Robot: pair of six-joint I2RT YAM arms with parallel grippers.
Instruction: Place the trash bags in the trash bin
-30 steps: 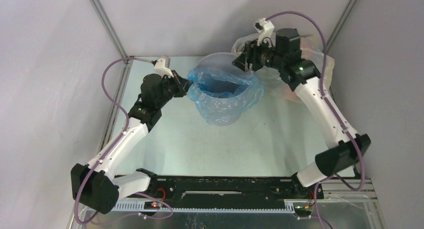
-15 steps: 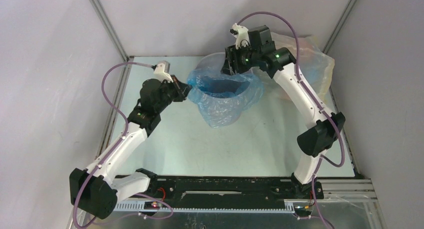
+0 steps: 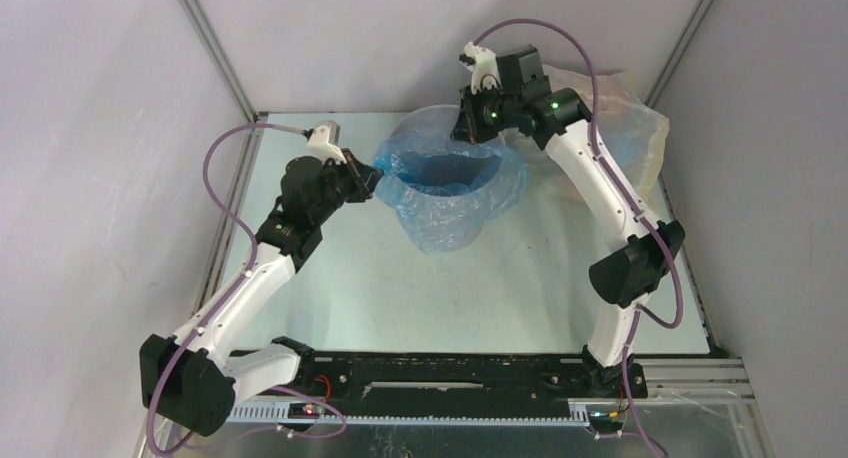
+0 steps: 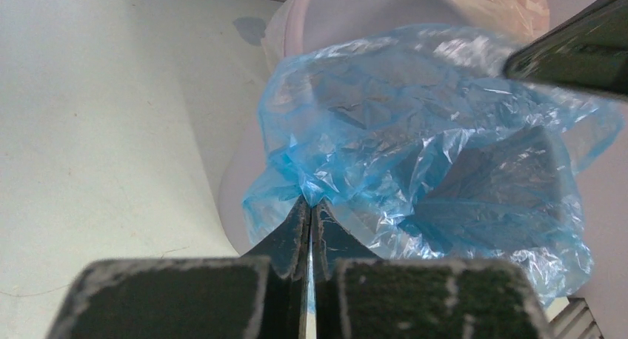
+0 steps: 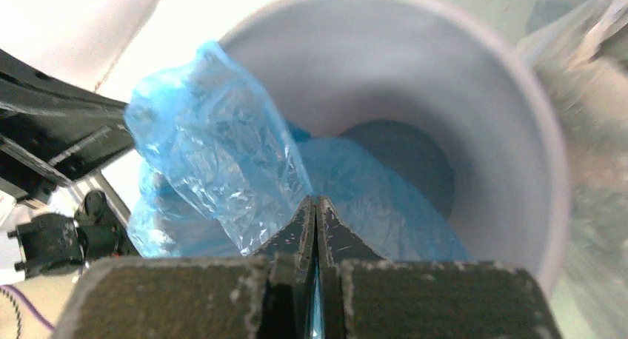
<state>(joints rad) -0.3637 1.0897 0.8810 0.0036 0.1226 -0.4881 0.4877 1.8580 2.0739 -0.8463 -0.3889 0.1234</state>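
The trash bag (image 4: pixel 415 132), clamped by left gripper (image 4: pixel 311 206) and right gripper (image 5: pixel 316 202), could be torn by opposing pulls.

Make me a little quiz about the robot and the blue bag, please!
1. What do the left hand and the right hand both pinch? A a cup, B the blue bag, C a spoon.
2. True or false: part of the blue bag hangs outside the bin.
3. What lies behind the bin, at the far right?

Key: 1 B. 2 True. 3 A big clear bag.
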